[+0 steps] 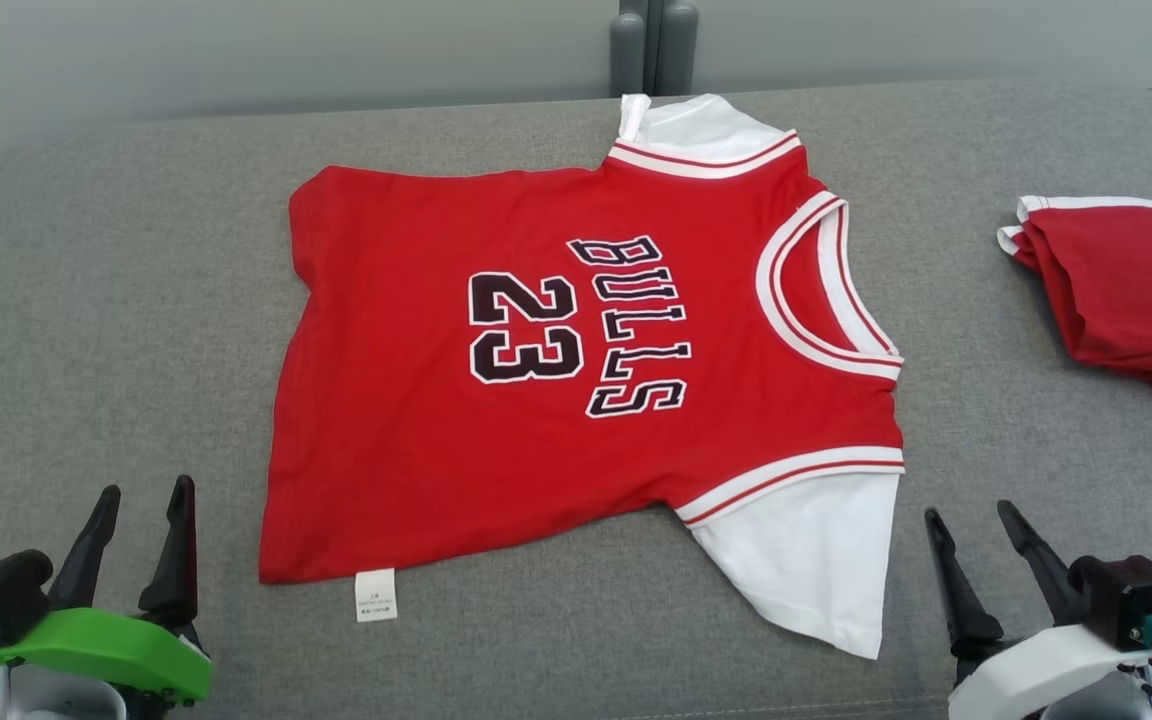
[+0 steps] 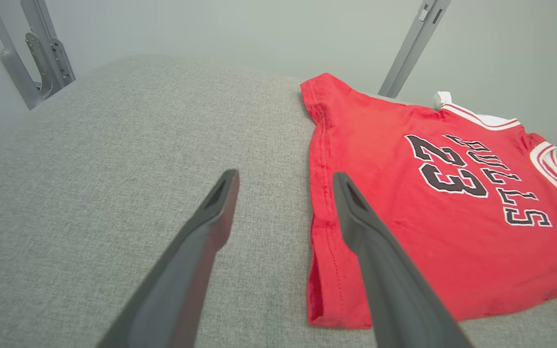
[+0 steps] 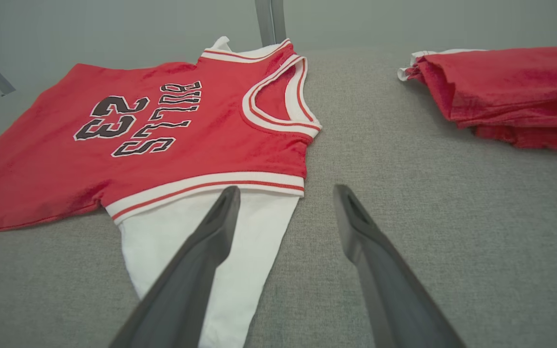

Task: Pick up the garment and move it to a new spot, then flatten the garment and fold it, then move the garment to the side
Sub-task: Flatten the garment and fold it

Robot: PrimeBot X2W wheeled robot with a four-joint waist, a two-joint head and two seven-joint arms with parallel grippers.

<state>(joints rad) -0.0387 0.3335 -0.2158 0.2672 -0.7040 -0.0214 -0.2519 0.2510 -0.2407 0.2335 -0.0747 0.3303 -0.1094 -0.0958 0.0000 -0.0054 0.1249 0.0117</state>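
The garment [image 1: 576, 400], a red jersey with black "BULLS" and "23" lettering, striped trim and white sleeves, lies spread flat on the grey padded surface [image 1: 86, 300], neck toward the right. My left gripper [image 1: 144, 495] hangs open at the lower left, short of the jersey's hem. In the left wrist view the garment [image 2: 404, 203] lies just right of my open left gripper [image 2: 283, 179]. My right gripper [image 1: 971, 515] stands open at the lower right, beside the near white sleeve. The right wrist view shows the garment [image 3: 162, 135] ahead of my open right gripper [image 3: 285, 193].
A smaller bunched red piece with white trim [image 1: 1126, 290] lies at the right edge of the surface, also seen as the red piece [image 3: 505, 92] in the right wrist view. Grey metal posts [image 1: 651, 45] stand behind the surface. Bare grey fabric stretches to the jersey's left.
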